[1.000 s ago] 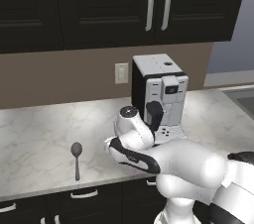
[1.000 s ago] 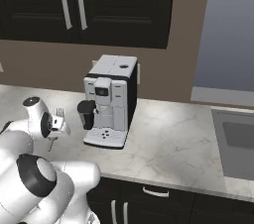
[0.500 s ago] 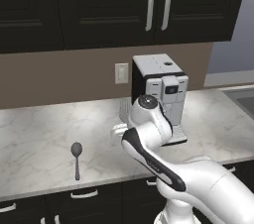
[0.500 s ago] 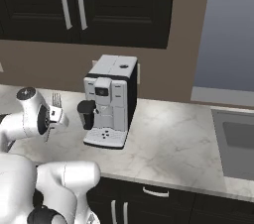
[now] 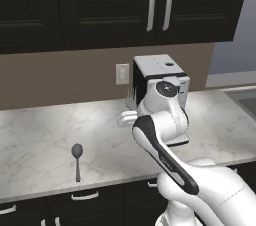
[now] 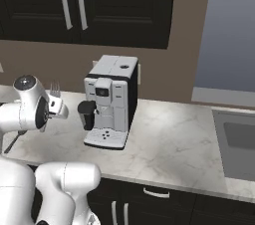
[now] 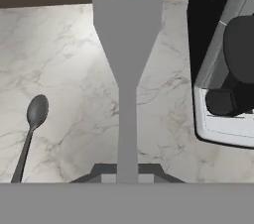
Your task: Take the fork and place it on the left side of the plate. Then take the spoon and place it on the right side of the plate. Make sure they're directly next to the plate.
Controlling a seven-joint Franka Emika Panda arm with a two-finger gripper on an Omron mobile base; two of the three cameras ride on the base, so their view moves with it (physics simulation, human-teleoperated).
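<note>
while the fork (image 7: 127, 59) stands straight out from the gripper (image 7: 127, 171), its thin handle is clamped between the fingertips and its tines point away from the hand, raised clear above the worktop (image 7: 74, 69). in the right base view the same fork (image 6: 55, 89) sticks upward from the hand, tines uppermost, just beside the coffee machine (image 6: 110, 100). the gripper is clenched on the fork's handle.

below and to the left of the gripper in the hand view, the spoon (image 7: 31, 129) lies flat on the marble worktop, bowl farther from the hand, handle running back toward it; it is well apart from the fork. in the left base view the spoon (image 5: 77, 159) rests near the front edge of the worktop (image 5: 40, 140), to the left of the arm.

to the right of the gripper in the hand view stands the coffee machine (image 7: 223, 69), with its drip tray toward the hand. dark cabinets (image 5: 100, 5) hang above.
</note>
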